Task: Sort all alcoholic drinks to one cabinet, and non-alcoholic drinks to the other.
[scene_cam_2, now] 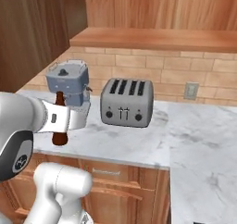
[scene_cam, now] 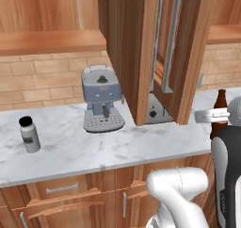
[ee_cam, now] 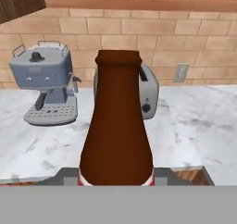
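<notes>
From the left base view, you have the brown bottle [scene_cam: 221,110] near the counter's [scene_cam: 117,142] right end, beside the open cabinet door [scene_cam: 190,57], with the gripper [scene_cam: 212,115] clamped across its body; the short black-capped bottle [scene_cam: 29,134] stands far off toward the left edge, well past the coffee machine [scene_cam: 101,100]. From the right base view, the brown bottle [scene_cam_2: 59,121] is upright near the counter's front edge, left of the toaster [scene_cam_2: 127,102], and the gripper [scene_cam_2: 69,118] is clenched round its middle. In the hand view the brown bottle [ee_cam: 116,130] rises straight ahead, its red label just peeking at the bottom. Treat it as rigid, smooth, probably glass: slippery and breakable, light enough. Your hold on the wide body looks sound; keep it upright.
</notes>
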Motion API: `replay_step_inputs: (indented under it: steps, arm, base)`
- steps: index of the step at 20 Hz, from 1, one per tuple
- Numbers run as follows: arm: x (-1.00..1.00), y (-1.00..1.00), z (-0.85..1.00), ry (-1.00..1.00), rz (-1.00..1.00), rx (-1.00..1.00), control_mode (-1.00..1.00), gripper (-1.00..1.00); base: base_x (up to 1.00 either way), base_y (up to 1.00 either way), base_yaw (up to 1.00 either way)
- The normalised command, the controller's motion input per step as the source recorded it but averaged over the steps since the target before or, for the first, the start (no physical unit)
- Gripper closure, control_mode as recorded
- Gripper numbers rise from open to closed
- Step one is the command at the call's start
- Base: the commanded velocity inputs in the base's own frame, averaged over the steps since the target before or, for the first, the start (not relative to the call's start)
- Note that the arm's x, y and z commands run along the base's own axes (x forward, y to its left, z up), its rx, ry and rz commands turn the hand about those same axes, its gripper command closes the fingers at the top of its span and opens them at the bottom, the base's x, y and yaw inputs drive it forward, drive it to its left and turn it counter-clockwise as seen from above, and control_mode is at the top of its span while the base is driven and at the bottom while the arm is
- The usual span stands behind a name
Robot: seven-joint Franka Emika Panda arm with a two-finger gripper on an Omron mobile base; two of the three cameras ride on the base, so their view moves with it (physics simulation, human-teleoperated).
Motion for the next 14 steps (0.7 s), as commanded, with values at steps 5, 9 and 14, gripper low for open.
replay_step_inputs:
  steps: [5, 9, 14]
  arm:
    - [0.0, 0.0, 0.0, 0.0, 0.0, 0.0, 1.0, 1.0]
    - [0.0, 0.0, 0.0, 0.0, 0.0, 0.0, 1.0, 1.0]
    - [0.0, 0.0, 0.0, 0.0, 0.0, 0.0, 1.0, 1.0]
  base:
    - [0.71, -0.45, 0.0]
    - [0.74, -0.28, 0.0]
    - [0.78, -0.04, 0.0]
